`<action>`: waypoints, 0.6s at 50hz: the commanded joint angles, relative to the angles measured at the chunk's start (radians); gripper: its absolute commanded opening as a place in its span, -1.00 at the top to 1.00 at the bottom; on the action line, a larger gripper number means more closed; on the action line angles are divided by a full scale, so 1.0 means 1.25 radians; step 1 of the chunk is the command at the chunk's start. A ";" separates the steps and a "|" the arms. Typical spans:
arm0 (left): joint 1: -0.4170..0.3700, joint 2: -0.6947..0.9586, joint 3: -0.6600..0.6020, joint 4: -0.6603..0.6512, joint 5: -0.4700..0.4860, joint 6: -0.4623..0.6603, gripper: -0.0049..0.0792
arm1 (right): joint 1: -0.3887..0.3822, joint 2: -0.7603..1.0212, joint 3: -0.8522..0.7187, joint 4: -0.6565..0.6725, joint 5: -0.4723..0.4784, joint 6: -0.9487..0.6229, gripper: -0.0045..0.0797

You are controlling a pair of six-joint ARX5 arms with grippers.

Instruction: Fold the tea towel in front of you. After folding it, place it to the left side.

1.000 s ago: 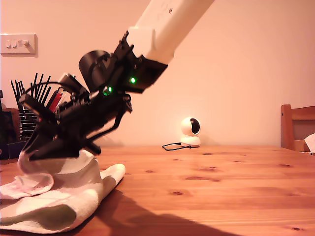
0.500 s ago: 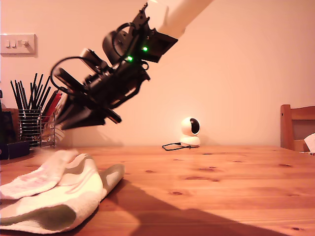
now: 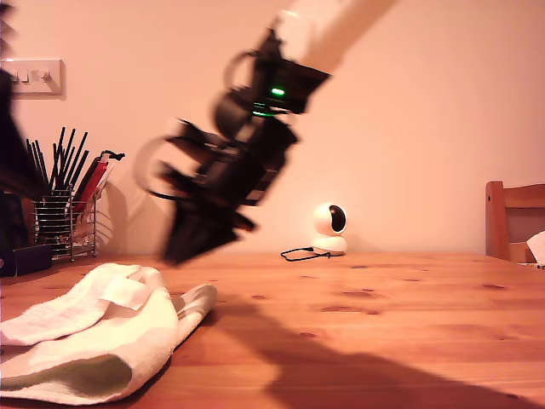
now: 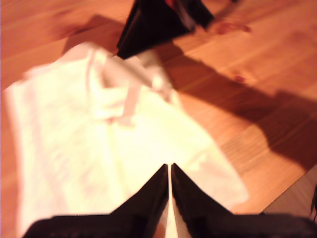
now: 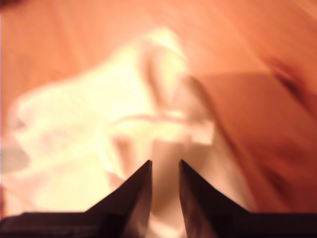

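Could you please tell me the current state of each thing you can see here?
Tea towel: loosely folded, rumpled, lying free on the table.
My first gripper: shut, empty, above the towel.
My second gripper: slightly open, empty, above the towel.
Small camera: upright, cable beside it.
Wire holder: upright, full of dark sticks.
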 commanded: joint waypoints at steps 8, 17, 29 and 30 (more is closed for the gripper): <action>-0.048 0.114 0.010 0.061 -0.024 0.006 0.93 | -0.047 -0.024 0.006 -0.031 -0.002 -0.020 0.55; -0.052 0.247 0.010 0.140 -0.049 -0.009 0.93 | -0.051 -0.026 0.006 -0.036 -0.046 -0.040 0.76; -0.048 0.380 0.010 0.151 -0.079 -0.021 0.93 | -0.023 -0.023 0.006 -0.022 -0.061 -0.061 0.92; -0.048 0.383 0.010 0.150 -0.079 -0.021 0.93 | -0.020 -0.022 0.005 -0.022 -0.061 -0.061 0.92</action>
